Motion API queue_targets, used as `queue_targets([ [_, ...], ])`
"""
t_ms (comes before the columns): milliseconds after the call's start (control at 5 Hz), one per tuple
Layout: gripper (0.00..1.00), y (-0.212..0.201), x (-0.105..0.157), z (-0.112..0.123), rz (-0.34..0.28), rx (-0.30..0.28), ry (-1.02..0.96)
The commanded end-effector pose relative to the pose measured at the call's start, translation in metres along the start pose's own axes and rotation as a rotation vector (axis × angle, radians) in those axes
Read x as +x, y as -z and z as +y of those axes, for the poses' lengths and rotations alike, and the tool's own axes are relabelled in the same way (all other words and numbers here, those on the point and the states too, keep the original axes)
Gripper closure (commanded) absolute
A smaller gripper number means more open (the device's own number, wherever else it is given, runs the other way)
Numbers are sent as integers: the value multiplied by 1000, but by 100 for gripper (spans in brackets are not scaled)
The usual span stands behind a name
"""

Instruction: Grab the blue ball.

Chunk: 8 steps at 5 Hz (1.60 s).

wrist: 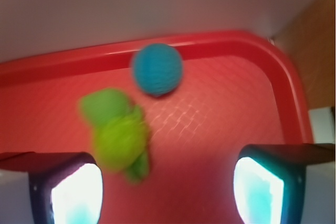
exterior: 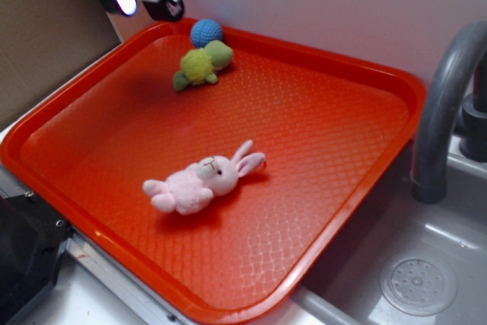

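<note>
The gripper (wrist: pixel 167 182) hangs with jaws spread wide and empty above a red tray (exterior: pixel 327 66). Ahead of the jaws, near the tray's far rim, sits the blue ball (wrist: pixel 157 70). A green plush turtle (wrist: pixel 116 132) lies beside it, nearer the left jaw.

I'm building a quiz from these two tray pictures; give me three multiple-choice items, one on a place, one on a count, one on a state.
1. Where is the blue ball?
A. by the tray's far rim
B. in the sink
C. on the rabbit

2. How many plush toys lie on the tray?
A. one
B. two
C. four

3. The hand is:
A. shut on the ball
B. open and empty
C. holding the turtle

Answers: A, it sits against the far rim beside the turtle; B, turtle and rabbit; B, the wrist view shows fingers apart with nothing between.
</note>
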<state>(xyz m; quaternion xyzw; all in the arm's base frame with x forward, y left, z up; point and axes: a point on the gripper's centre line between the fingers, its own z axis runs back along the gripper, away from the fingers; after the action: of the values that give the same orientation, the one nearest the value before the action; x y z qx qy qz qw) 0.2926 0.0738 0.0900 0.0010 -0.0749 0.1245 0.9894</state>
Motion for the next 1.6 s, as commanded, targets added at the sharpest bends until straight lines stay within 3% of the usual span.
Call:
queue_targets([
  [0,0,17,30,-10,-43,18,-130],
  [400,0,46,50,-19,-29,75,-35],
  [1000,0,59,65,-33,-66,51,42],
  [1400,100,64,63,-33,-74,67,66],
])
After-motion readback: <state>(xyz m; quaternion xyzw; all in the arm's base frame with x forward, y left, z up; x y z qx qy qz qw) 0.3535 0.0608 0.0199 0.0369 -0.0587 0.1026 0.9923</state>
